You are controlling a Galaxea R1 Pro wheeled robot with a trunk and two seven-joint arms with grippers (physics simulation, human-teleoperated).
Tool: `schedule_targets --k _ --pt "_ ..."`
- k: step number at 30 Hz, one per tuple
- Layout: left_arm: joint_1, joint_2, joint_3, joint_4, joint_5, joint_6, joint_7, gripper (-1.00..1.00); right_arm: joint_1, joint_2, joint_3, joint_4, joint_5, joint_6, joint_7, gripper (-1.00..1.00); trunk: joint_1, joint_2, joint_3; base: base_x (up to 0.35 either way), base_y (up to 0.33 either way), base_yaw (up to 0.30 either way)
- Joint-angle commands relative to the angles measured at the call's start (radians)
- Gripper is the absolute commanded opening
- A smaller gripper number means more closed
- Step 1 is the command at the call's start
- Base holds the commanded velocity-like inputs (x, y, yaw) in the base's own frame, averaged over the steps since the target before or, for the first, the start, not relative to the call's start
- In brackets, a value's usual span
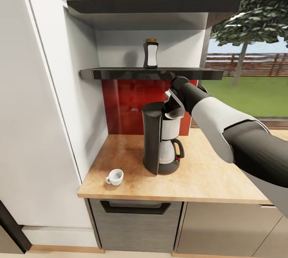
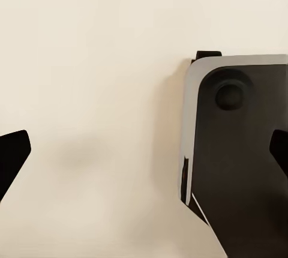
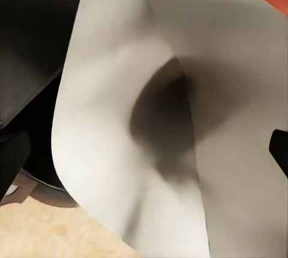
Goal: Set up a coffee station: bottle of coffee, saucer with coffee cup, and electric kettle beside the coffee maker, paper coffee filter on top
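The coffee maker (image 1: 160, 142) stands on the countertop (image 1: 208, 170) in front of a red back wall. My right gripper (image 1: 173, 103) hovers at the machine's top with the white paper coffee filter (image 1: 175, 99) right at its fingers. In the right wrist view the filter (image 3: 150, 120) bulges close between the spread fingertips (image 3: 279, 150), so that gripper (image 3: 144, 153) is open. The bottle of coffee (image 1: 151, 53) stands upright on the kitchen shelf (image 1: 120, 74). The coffee cup (image 1: 115, 177) lies near the counter's front left corner. My left gripper (image 2: 144, 150) is open and holds nothing. The saucer and electric kettle are out of view.
A second black board (image 1: 152, 7) hangs above the shelf. A tall white cabinet (image 1: 40, 109) walls off the counter's left end, and a window (image 1: 252, 49) is at the right. A grey drawer front (image 1: 136, 222) sits under the counter. A dark grey-rimmed panel (image 2: 240, 150) lies below the left gripper.
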Motion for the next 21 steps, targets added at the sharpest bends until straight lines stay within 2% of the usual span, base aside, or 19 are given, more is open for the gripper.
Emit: schedule_targets --k 1,9,17,21 --pt "0.0 0.0 0.005 0.001 -0.003 -0.004 0.002 1.0 -0.001 0.0 0.001 -0.001 0.008 0.003 0.01 1.0 0.0 -0.001 -0.001 0.0 0.0 0.0" --pt "0.0 0.001 0.005 0.001 -0.003 -0.004 0.002 1.0 0.0 0.0 0.001 -0.013 0.008 0.003 0.01 1.0 0.0 -0.001 -0.001 0.0 0.0 0.0" --pt "0.001 0.005 0.005 0.003 -0.003 -0.004 0.002 1.0 0.0 0.002 0.0 -0.199 0.008 0.003 0.009 1.0 0.0 -0.001 -0.001 0.0 0.0 0.0" --pt "0.001 0.006 0.005 0.004 -0.003 -0.004 0.002 1.0 0.0 0.004 0.0 -0.247 0.008 0.003 0.009 1.0 0.0 -0.001 -0.001 0.0 0.0 0.0"
